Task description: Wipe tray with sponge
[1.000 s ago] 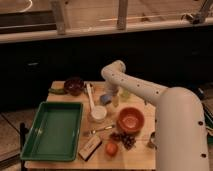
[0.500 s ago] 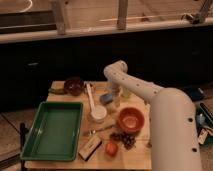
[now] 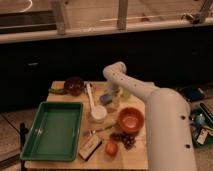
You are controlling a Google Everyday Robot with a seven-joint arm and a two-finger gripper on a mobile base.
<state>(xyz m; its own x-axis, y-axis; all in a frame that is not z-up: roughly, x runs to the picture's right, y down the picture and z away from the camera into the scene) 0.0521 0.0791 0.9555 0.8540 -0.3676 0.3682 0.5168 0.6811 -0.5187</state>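
The bright-green tray (image 3: 52,130) lies on the left part of the wooden table, with nothing in it. A small light-blue sponge (image 3: 105,98) sits near the table's middle, to the right of the tray. My gripper (image 3: 112,98) hangs down from the white arm (image 3: 125,82) right at the sponge, partly covering it. I cannot tell whether it touches or holds the sponge.
A dark bowl (image 3: 74,85) stands at the back left, a white long-handled utensil (image 3: 90,95) and a white round cup (image 3: 98,114) between tray and sponge. An orange bowl (image 3: 130,120), dark grapes (image 3: 125,139), a red fruit (image 3: 111,148) and a tan-and-black block (image 3: 90,147) fill the front right.
The near, bulky part of my arm has shifted a little to the left. The gripper has stayed at the sponge.
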